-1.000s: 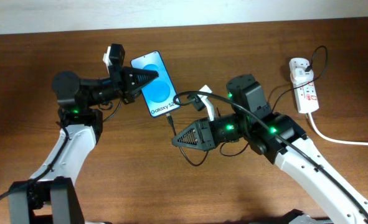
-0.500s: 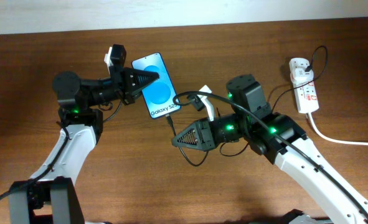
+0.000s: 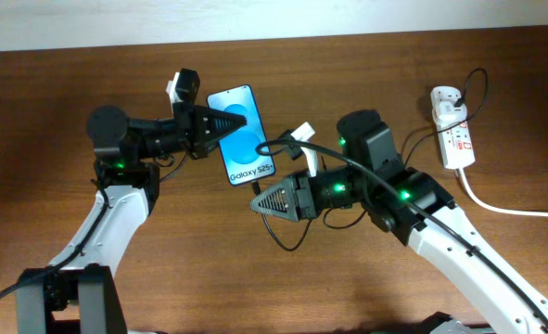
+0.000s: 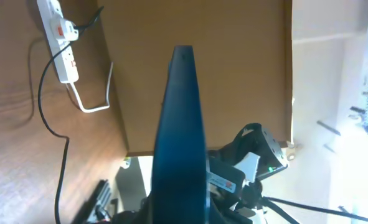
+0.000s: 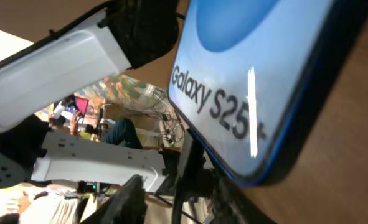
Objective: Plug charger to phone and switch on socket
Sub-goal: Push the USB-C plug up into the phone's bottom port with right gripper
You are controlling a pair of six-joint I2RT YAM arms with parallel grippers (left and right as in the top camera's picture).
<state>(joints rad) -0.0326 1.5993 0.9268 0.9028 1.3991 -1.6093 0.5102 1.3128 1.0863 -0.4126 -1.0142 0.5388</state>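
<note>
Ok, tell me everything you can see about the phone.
The phone is slim, with a dark blue edge and a cyan screen showing a darker blue oval and the words Galaxy S25+. The left gripper holds it by one long side, screen up. Its text end faces the right gripper, which has let go of the charger by it; whether that is plugged in is unclear.

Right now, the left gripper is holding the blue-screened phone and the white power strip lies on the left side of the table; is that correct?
Not quite: the left gripper does hold the phone, but the power strip lies at the far right of the table, as the overhead view shows.
</note>
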